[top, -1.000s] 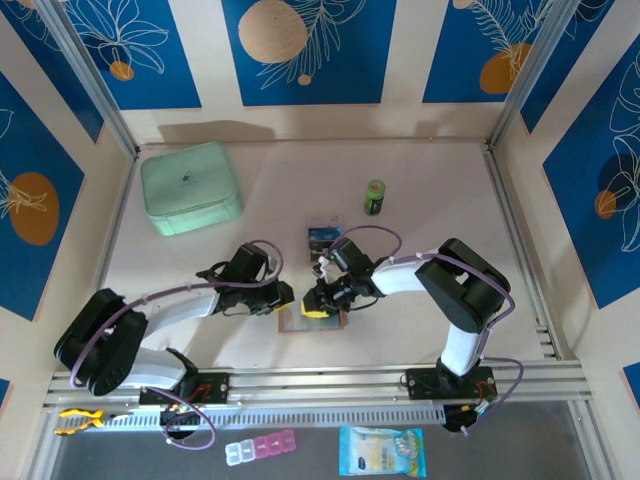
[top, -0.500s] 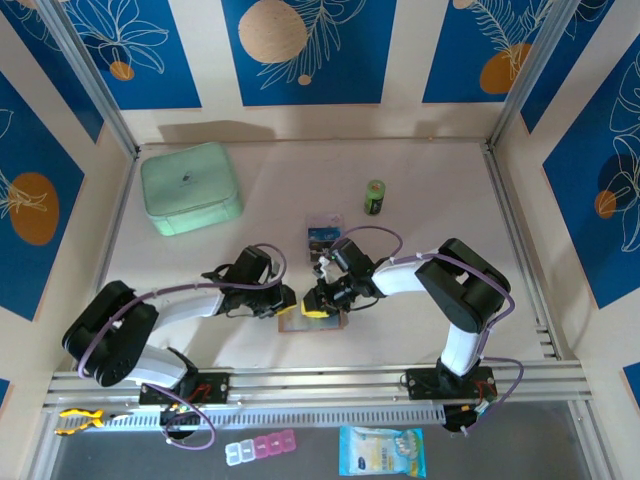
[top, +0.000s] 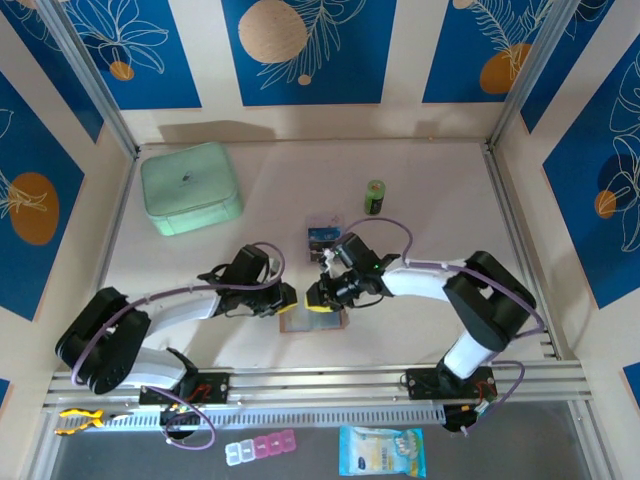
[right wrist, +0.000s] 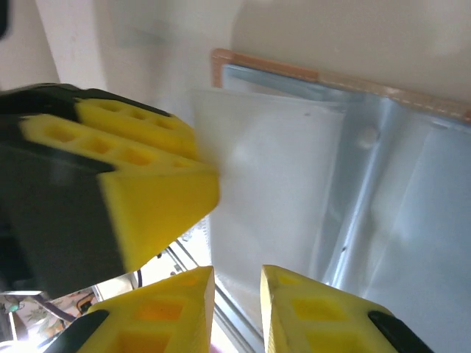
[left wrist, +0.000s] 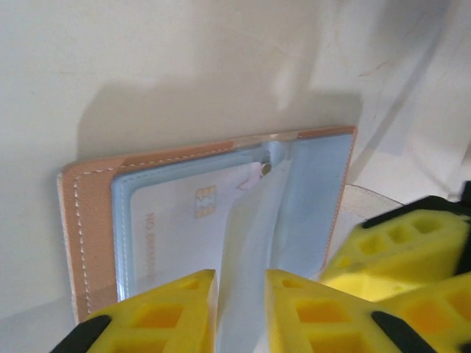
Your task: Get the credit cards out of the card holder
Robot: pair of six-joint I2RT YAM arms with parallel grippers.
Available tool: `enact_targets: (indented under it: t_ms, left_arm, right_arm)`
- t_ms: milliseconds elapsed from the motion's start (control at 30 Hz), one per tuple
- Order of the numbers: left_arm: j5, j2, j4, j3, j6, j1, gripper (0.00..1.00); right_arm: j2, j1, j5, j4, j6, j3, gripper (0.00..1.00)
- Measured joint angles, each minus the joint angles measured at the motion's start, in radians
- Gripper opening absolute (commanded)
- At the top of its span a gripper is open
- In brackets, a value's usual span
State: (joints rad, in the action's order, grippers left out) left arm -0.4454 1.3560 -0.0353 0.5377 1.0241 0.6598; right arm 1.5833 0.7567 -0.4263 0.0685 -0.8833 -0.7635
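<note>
While spread open, not yet emptied

Left gripper (left wrist: 241,283) is part open around the clear sleeve (left wrist: 250,220) of the pinkish-tan leather folding card holder (left wrist: 88,235), open on the table (top: 420,200), so a pale chip credit card (left wrist: 176,220) is exposed. Right gripper (right wrist: 237,283): jaws narrow, grip cannot be told.

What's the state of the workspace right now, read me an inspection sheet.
Surface: pale table, no spill seen.
Job's things: card holder lies open, one card in its pocket; loose credit cards lie farther back.
Clutter: mint-green case, green can.
Grippers: left gripper straddles a clear sleeve of the holder; right gripper close beside it; grips unclear.
Cables: purple cables run in loose loops.
Surroundings: blue leaf-print wall panels; pill box and packet before the rail.
</note>
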Motion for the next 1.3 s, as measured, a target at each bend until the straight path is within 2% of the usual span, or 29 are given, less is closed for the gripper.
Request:
enact_targets:
  t_ms: [200,467,900,1300]
  left_arm:
    - [0.0,-0.006,-0.03,0.05,0.0,0.015,0.36]
    - [0.0,0.063,-0.033,0.145,0.0,0.067,0.43]
    - [-0.019,0.284,-0.007,0.304,0.0,0.155,0.49]
    - [-0.038,0.396,0.058,0.323,0.0,0.167,0.48]
  right_arm:
    - [-0.142,-0.021,0.103,0.163,0.027,-0.059,0.26]
    - [-0.26,-0.08,0.158,0.286,0.042,-0.058,0.26]
    - [-0.423,-0.124,0.185,0.375,0.045,0.008,0.31]
    - [-0.483,-0.139,0.192,0.415,0.045,0.027,0.32]
